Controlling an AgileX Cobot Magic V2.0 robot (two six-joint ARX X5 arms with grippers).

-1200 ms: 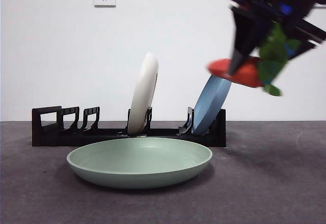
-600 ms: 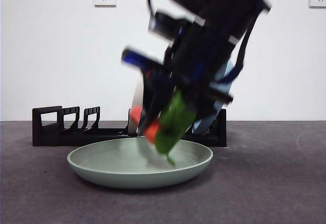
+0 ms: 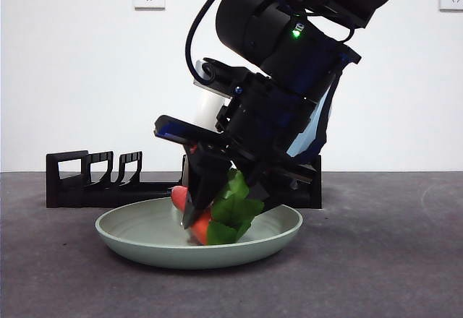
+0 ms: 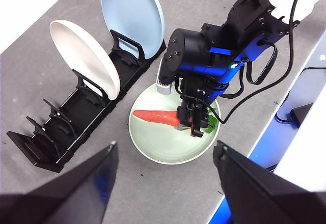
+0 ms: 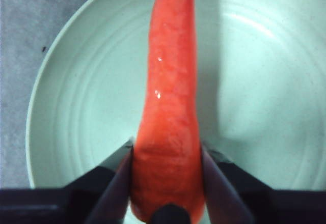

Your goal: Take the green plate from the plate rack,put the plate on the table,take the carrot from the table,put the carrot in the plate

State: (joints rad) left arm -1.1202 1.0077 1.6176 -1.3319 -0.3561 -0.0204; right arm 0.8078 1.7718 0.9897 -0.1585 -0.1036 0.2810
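Dark grey mottled counter [image 3: 391, 260], pale sage green plate [image 3: 137, 240] lying flat on it, long black plate rack [image 3: 87, 181] standing on the counter just behind the green plate, rack's loop handle end reaching well past the plate's rim

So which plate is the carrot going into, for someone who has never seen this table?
Find the long black plate rack on the table. Right beside it lies the green plate, flat, with the right pincer holding the carrot in it. The cream-white plate and blue plate stand in the rack.
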